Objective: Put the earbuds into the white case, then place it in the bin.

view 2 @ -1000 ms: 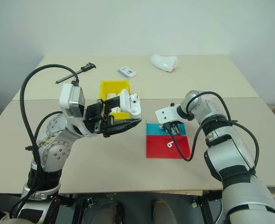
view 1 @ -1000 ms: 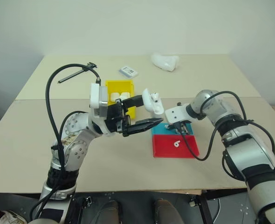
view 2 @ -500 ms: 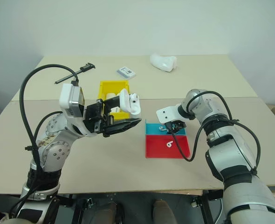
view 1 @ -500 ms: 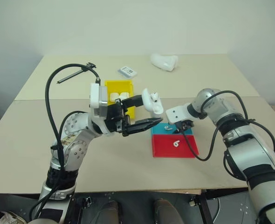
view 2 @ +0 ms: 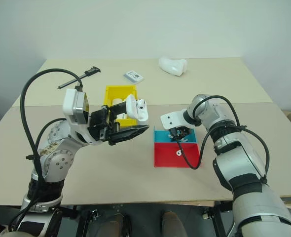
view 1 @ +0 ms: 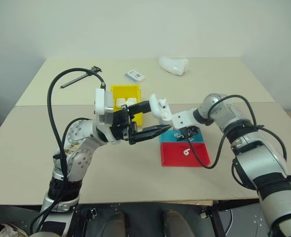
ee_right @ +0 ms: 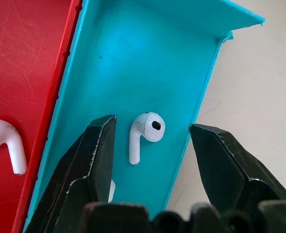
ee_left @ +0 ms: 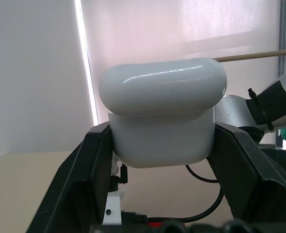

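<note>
My left gripper (view 1: 153, 118) is shut on the white case (ee_left: 162, 111) and holds it in the air between the yellow bin (view 1: 126, 88) and the tray, lid flipped open. Over the teal half of the teal-and-red tray (view 1: 197, 158), my right gripper (ee_right: 151, 125) points down and stands open. One of the earbuds (ee_right: 145, 131) lies on the teal floor between its two fingers, touching neither. A second earbud (view 1: 187, 151) lies on the red half.
White pieces lie inside the yellow bin. At the back of the table are a white-and-grey card box (view 1: 135, 75), a curved white lump (view 1: 174, 64) and a black tool (view 1: 79, 78). A seam runs across the tabletop behind the tray.
My right gripper's fingers have spread apart over the teal compartment. The left gripper and the case have stayed where they were.
</note>
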Robot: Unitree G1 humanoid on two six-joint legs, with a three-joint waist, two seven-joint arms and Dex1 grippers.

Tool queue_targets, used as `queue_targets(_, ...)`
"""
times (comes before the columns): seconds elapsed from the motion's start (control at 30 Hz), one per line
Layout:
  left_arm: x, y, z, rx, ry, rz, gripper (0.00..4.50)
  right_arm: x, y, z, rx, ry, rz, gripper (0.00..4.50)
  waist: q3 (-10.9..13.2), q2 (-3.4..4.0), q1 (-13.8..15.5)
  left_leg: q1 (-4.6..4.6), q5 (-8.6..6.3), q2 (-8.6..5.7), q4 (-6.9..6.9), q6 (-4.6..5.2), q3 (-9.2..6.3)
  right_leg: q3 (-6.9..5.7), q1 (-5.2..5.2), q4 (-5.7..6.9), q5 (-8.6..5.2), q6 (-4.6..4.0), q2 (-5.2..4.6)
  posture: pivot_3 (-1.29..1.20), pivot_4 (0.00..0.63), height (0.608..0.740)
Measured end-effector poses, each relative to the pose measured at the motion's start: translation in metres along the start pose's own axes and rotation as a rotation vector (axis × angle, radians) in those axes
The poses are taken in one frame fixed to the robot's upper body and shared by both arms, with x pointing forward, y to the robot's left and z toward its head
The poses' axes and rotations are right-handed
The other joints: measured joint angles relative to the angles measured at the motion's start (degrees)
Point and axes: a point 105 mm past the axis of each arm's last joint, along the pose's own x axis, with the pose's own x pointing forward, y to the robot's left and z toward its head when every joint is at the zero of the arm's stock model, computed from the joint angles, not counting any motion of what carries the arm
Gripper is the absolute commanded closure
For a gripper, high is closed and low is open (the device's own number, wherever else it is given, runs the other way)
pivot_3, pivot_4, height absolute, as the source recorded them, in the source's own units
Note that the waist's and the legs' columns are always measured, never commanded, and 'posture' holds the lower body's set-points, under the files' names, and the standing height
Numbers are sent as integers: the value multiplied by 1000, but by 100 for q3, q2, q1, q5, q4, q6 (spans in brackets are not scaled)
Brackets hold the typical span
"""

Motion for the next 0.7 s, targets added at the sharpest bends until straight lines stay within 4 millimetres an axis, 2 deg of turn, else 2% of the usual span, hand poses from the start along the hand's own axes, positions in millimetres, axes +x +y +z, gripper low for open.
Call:
queue_targets(0.03, 0, 0, 0, 1, 1, 0, 1727, 0, 0, 0, 1, 1, 1, 2089, 0, 0, 0, 0, 0, 0, 0, 0, 0, 0, 0, 0, 0, 0, 0, 0, 150, 740)
queue_targets(0.2, 0, -1, 2, 3, -5, -3, 1727, 1, 2, -2, 9, 8, 11, 3753, 0, 0, 0, 1, 0, 0, 0, 0, 0, 0, 1, 0, 0, 0, 0, 0, 150, 740)
queue_targets(0.57, 0, -1, 3, 0, -8, -7, 1727, -3, 2, -3, 105, -45, -14, 3753, 0, 0, 6, -5, 0, 0, 0, 0, -1, 0, -3, 0, 0, 0, 0, 0, 150, 740)
queue_targets(0.63, 1, -2, 3, -3, -11, -15, 1727, -18, 0, -1, 178, -134, -74, 3753, 2, 2, 45, -15, 0, 0, 0, 0, -3, -1, -11, -2, 0, 0, -2, 0, 150, 740)
queue_targets(0.7, 2, -3, 3, -5, -15, -23, 1727, -42, -4, 4, 237, -239, -170, 3753, 2, 3, 96, -19, -1, 2, 0, 1, -4, -3, -11, -5, 0, 1, -2, 0, 150, 740)
